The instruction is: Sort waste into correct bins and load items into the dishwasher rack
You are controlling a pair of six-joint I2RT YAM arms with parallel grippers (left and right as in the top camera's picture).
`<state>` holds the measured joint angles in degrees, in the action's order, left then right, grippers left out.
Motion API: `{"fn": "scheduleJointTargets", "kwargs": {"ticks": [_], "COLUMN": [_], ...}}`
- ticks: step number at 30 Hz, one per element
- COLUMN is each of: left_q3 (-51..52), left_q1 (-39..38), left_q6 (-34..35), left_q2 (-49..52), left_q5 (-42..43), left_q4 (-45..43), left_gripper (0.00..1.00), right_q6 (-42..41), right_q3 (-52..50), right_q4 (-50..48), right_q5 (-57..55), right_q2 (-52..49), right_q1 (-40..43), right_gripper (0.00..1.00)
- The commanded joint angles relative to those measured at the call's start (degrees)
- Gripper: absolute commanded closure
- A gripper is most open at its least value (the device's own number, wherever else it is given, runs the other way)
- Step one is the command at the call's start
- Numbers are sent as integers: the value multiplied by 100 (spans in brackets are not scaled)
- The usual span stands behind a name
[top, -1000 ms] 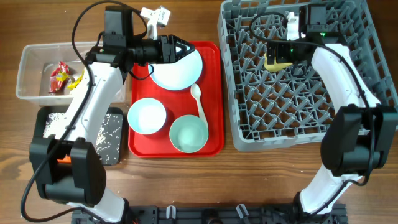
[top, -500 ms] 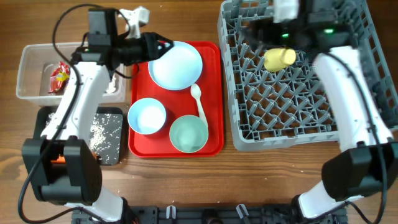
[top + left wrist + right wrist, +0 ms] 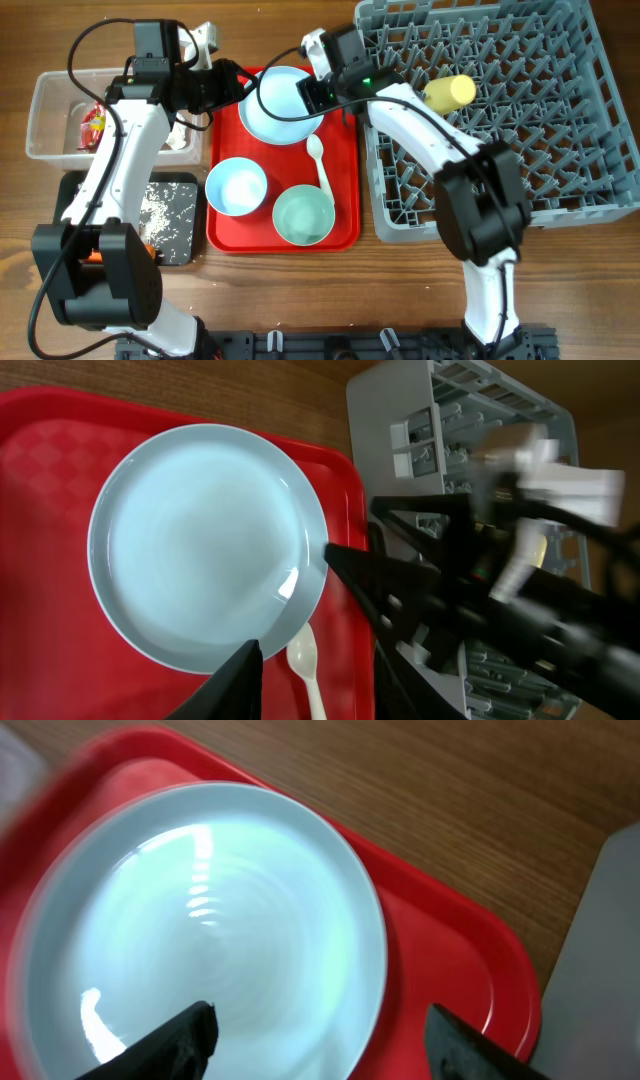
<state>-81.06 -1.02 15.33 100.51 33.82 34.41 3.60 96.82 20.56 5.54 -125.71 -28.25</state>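
- Over the flat red plastic tray (image 3: 343,190), both grippers crowded the round pale-blue plate (image 3: 275,110), which lay flat at the tray's far end.
- The right gripper (image 3: 322,1025) hung above the plate's rack-side rim, jaws spread wide and pinching nothing.
- The left gripper (image 3: 235,85) sat just beside the opposite rim, jaws partly spread and empty.
- Risk, collision: the two grippers stood near each other across one plate. An advance by either could strike the other.
- Risk, failed grasp: the plate lay flat and its rim was thin and smooth. A shallow bite would probably slide off or tip the plate.
- Risk, disturbance: the white plastic spoon (image 3: 320,165) lay just beside the plate's near rim. A dragged plate could push it toward the two small pale-blue bowls (image 3: 237,186).
- Risk, transfer: the right arm reached across the wall of the large grey pegged dishwasher rack (image 3: 520,150). A low carry could clip that wall or the small yellow cup (image 3: 449,92) lying inside.
- Hard to make out: whether any fingertip touched the plate could not be told.
- Hard to make out: in the left wrist view, the left gripper's second finger merged with the dark right arm.
- Blurred: the right wrist view's left edge.
- Hidden: the left arm covered part of the clear rectangular plastic bin (image 3: 45,90).
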Motion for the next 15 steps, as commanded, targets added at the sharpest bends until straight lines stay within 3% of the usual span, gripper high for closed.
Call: {"fn": "scheduleJointTargets", "kwargs": {"ticks": [1,12,14,15], "left_q3": [-28,-28,-28,-28], "left_q1": [0,2,2,2], "left_q6": [4,4,4,4], "left_q2": [44,44,44,44], "left_q5": [-50,-249,-286,-286], "left_q4": [13,13,15,15], "left_gripper": [65,64,64,64], "right_q6": [262,221,219,223], "right_q3": [20,20,20,20], "right_q4": [-409,-686,-684,-702], "right_q5": [-317,-269,-254,-254], "right_q2": [-275,-986,-994,-994], "right_q1": [48,46,46,46], "right_gripper": [33,40,47,59]}}
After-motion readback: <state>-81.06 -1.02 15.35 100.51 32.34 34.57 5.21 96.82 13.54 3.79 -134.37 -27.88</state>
